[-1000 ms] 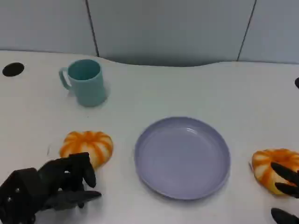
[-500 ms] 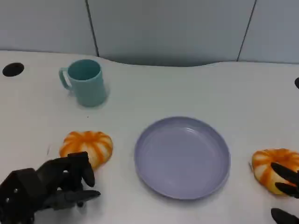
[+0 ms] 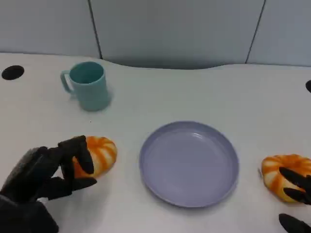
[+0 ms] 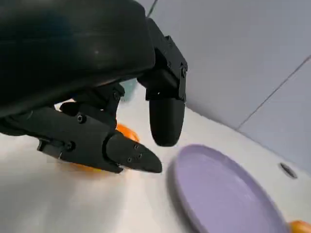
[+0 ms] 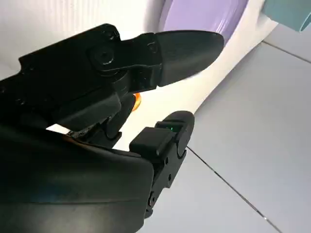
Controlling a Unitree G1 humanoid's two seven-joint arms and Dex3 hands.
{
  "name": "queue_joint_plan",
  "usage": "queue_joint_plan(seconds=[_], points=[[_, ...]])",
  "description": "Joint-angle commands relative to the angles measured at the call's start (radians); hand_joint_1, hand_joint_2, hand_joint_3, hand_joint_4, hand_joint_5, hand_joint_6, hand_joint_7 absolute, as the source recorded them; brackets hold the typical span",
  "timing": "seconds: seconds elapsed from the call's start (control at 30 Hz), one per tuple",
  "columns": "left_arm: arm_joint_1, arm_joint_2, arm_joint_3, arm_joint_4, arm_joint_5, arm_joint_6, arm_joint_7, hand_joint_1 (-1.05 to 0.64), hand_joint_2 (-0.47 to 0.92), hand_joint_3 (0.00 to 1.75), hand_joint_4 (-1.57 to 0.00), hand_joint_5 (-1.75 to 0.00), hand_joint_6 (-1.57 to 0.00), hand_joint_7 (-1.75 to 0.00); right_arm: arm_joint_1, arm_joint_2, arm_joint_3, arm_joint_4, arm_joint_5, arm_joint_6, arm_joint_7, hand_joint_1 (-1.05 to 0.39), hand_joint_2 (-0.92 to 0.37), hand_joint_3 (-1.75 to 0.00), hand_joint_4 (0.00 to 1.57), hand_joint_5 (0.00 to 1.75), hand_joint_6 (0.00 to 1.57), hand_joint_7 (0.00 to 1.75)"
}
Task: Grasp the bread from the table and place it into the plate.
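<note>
Two orange-and-white striped bread buns lie on the white table. One bun (image 3: 101,152) lies left of the lavender plate (image 3: 189,163); the other bun (image 3: 278,175) lies to the plate's right. My left hand (image 3: 48,170) is raised over the near-left side of the left bun, fingers apart, holding nothing. The left wrist view shows that bun (image 4: 127,133) behind my fingers (image 4: 112,145) and the plate (image 4: 218,194) beyond. My right hand (image 3: 296,194) shows at the lower right edge, its fingers spread against the right bun. The plate (image 5: 204,14) has nothing in it.
A teal mug (image 3: 88,85) stands at the back left, well behind the left bun. A black round hole (image 3: 12,72) marks the table's far left. The table's curved back edge runs along a grey panelled wall.
My left hand has risen and moved forward toward the left bun, now partly covering its near-left side. The right hand and both buns stay put.
</note>
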Motion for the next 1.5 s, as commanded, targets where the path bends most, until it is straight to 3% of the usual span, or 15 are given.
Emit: queue_joint_plan(seconds=[0.03,0.1,0.13,0.17,0.23,0.33,0.37,0.43,0.57,0.87,1.07,1.2,1.37,1.5], points=[[-0.050,0.096,-0.051,-0.029,0.222,-0.026,0.199,-0.45,0.91,0.01,-0.50,-1.62,-0.43,-1.37,-0.009,-0.001,0.003,0.003,0.011,-0.012,-0.007,-0.34,-0.92,-0.32,0.89,0.15,0.67,0.00],[-0.068,0.137,-0.086,-0.051,0.288,0.003,0.218,-0.46,0.91,0.01,-0.49,-1.57,-0.46,-1.26,-0.011,0.000,0.005,0.004,0.011,-0.010,-0.008,-0.34,-0.92,-0.32,0.89,0.15,0.67,0.00],[-0.077,0.163,-0.106,-0.078,0.326,0.031,0.208,-0.52,0.91,0.00,-0.39,-1.35,-0.44,-0.99,-0.011,0.002,0.006,0.002,0.009,-0.006,-0.009,-0.34,-0.92,-0.32,0.89,0.15,0.67,0.00],[-0.087,0.185,-0.124,-0.104,0.353,0.057,0.192,-0.56,0.92,0.00,-0.31,-1.11,-0.47,-0.61,-0.011,0.003,0.007,0.000,0.006,-0.004,-0.010,-0.35,-0.92,-0.32,0.88,0.15,0.67,0.00],[-0.098,0.209,-0.151,-0.136,0.384,0.091,0.188,-0.62,0.92,0.00,-0.22,-0.79,-0.49,-0.18,-0.010,0.004,0.010,-0.006,0.004,0.001,-0.009,-0.35,-0.92,-0.32,0.88,0.16,0.67,0.00],[-0.115,0.241,-0.199,-0.223,0.450,0.208,0.112,-0.72,0.92,0.06,-0.04,-0.42,-0.29,-0.03,-0.010,0.007,0.014,-0.011,0.011,-0.001,-0.006,-0.34,-0.92,-0.32,0.87,0.16,0.67,0.00],[-0.121,0.243,-0.214,-0.257,0.459,0.264,0.054,-0.76,0.91,0.05,-0.02,-0.20,-0.20,-0.02,-0.010,0.007,0.016,-0.012,0.009,-0.001,-0.007,-0.34,-0.92,-0.32,0.87,0.17,0.67,0.00],[-0.137,0.240,-0.241,-0.299,0.451,0.350,-0.054,-0.80,0.91,0.04,0.00,-0.04,-0.10,-0.01,-0.007,0.006,0.017,-0.016,0.004,0.003,-0.008,-0.33,-0.92,-0.32,0.86,0.17,0.67,0.00],[-0.209,0.237,-0.294,-0.284,0.419,0.437,-0.200,-0.82,0.90,0.02,0.00,0.00,-0.01,0.00,-0.004,0.006,0.019,-0.025,-0.009,0.010,-0.012,-0.33,-0.92,-0.32,0.83,0.16,0.66,0.00],[-0.416,0.198,-0.431,-0.031,0.398,0.498,-0.315,-0.81,0.89,0.01,0.00,0.00,-0.01,-0.01,-0.004,0.009,0.023,-0.031,-0.004,0.015,-0.013,-0.33,-0.92,-0.32,0.82,0.16,0.66,0.00],[-0.582,0.111,-0.555,0.307,0.435,0.496,-0.254,-0.72,0.81,0.01,0.00,0.00,-0.06,-0.02,-0.005,0.012,0.020,-0.025,0.006,0.003,-0.016,-0.34,-0.92,-0.32,0.84,0.18,0.67,0.01],[-0.641,0.064,-0.633,0.468,0.478,0.498,-0.146,-0.90,0.90,0.05,-0.02,-0.01,-0.06,-0.02,-0.008,0.011,0.018,-0.018,0.003,-0.003,-0.019,-0.33,-0.92,-0.32,0.86,0.20,0.67,0.00],[-0.663,-0.006,-0.714,0.619,0.520,0.545,0.004,-0.88,0.92,0.37,-0.08,-0.05,-0.07,-0.01,-0.005,0.011,0.015,-0.022,0.008,0.002,-0.015,-0.34,-0.92,-0.32,0.80,0.17,0.67,0.00],[-0.664,-0.038,-0.754,0.689,0.530,0.580,0.080,-0.84,0.92,0.36,-0.08,-0.05,-0.02,-0.01,-0.005,0.011,0.011,-0.025,-0.005,-0.003,-0.027,-0.34,-0.92,-0.32,0.82,0.18,0.66,0.00]])
